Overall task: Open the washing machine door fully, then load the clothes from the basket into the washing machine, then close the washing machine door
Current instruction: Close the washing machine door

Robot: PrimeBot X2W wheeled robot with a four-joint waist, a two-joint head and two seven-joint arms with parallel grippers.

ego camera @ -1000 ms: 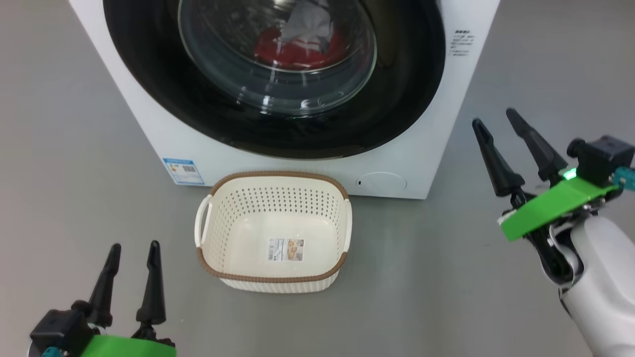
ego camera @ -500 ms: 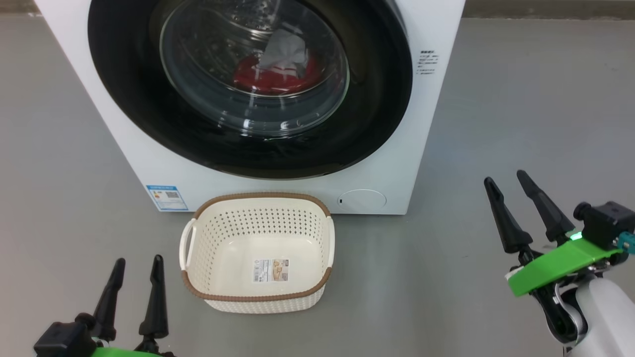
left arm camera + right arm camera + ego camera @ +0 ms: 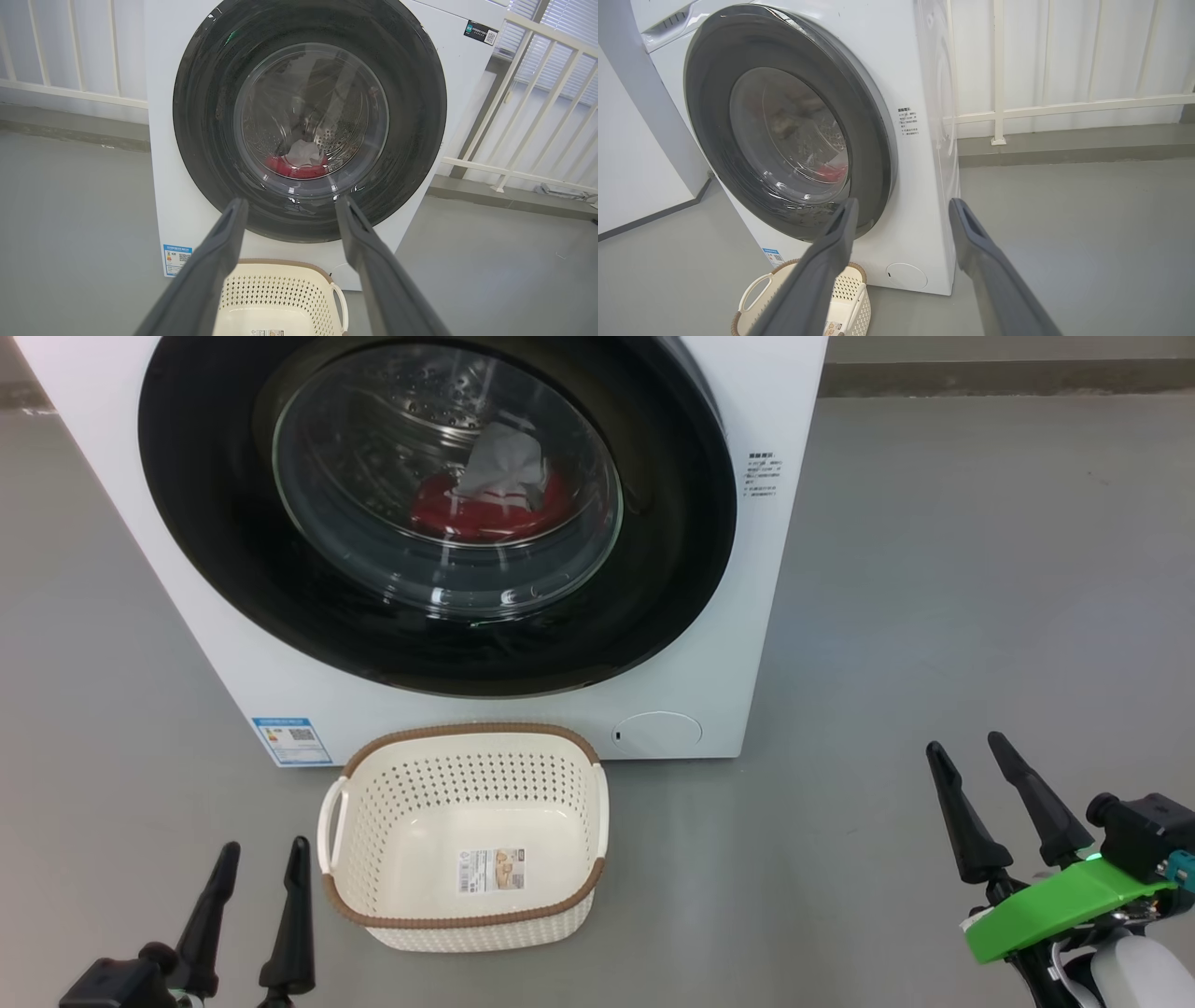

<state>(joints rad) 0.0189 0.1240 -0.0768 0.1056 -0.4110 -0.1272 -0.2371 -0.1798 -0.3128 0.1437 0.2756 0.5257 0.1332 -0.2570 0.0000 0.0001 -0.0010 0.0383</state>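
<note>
as the door is shut, both grippers are held spread and empty

the washing machine door [image 3: 653, 569] is seen closed against the washing machine [image 3: 747, 644] ahead of both tools, with the clothes [image 3: 457, 515] visible through its glass, low in the drum [image 3: 373, 439]. the basket [image 3: 467, 733] is set empty just beside the left gripper [image 3: 264, 847], on its inner side, far rim near the door's lower edge. the right gripper [image 3: 964, 744] is held well apart from the machine's corner. the task is judged done, hence the idle pose. bare floor [image 3: 934, 569] is left open around the right gripper.
</note>
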